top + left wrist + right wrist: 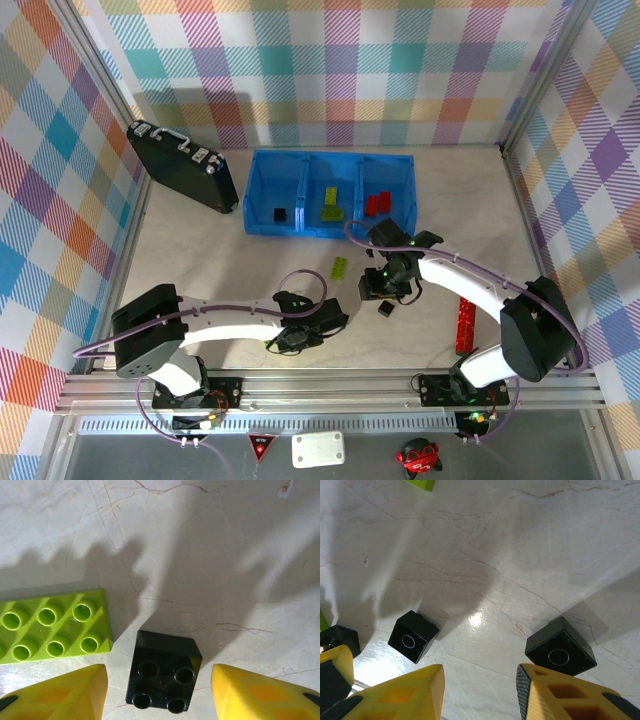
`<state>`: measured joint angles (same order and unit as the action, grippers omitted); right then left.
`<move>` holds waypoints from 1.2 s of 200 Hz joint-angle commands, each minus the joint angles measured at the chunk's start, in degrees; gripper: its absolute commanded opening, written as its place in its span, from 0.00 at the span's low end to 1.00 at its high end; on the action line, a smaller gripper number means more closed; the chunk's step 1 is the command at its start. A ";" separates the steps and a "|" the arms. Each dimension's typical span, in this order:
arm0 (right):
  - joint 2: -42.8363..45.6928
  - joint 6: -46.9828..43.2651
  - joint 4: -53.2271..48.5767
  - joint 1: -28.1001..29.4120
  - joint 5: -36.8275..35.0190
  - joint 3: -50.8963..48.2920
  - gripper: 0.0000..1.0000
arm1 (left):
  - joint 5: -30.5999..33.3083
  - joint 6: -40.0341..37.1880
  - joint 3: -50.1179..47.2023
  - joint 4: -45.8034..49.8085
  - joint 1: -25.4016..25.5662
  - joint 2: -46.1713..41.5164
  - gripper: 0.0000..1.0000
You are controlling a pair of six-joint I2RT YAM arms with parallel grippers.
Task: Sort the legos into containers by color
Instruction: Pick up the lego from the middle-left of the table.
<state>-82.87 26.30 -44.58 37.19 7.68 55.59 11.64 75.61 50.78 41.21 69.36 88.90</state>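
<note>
From above we see the blue bin (285, 180) holding sorted legos (378, 204). Nearer than the bin, our wrist views add: the left claw (159, 685) spread either side of a studs-up black cube (164, 671), a lime brick (52, 626) crosswise beside it; the right claw (480, 685) parted, a second cube (560, 647) by one finger.

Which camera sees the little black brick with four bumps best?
The left wrist camera: the small black four-stud plastic brick sits big between the tips of the left pincer. From the top camera I cannot pick it out; the right wrist camera's black cubes show one ring each.
</note>
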 commanded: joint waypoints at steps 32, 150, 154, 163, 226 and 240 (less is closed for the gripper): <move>0.70 0.79 0.10 0.34 1.28 -0.74 0.44 | -1.49 0.67 -4.61 -4.23 0.38 -0.57 0.54; 2.98 2.85 -2.44 0.33 -0.99 0.75 0.44 | 2.52 -6.47 -0.65 1.52 -0.82 -4.03 0.33; 3.04 2.79 -2.49 0.34 -1.08 0.74 0.44 | 2.62 -6.80 -0.42 1.71 -0.88 -4.29 0.33; 3.07 2.91 -2.66 0.34 -1.35 0.78 0.44 | 2.78 -7.70 0.02 2.14 -1.07 -4.76 0.33; 3.46 3.88 -4.38 0.34 -3.78 1.52 0.44 | 1.50 -15.76 3.85 5.74 -6.33 -6.85 0.33; 3.59 4.60 -4.38 0.34 -4.04 1.32 0.44 | 1.56 -18.22 4.52 6.57 -8.55 -7.87 0.33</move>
<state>-80.82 29.15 -47.24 37.19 4.89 55.61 12.97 62.85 53.19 43.99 63.83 83.59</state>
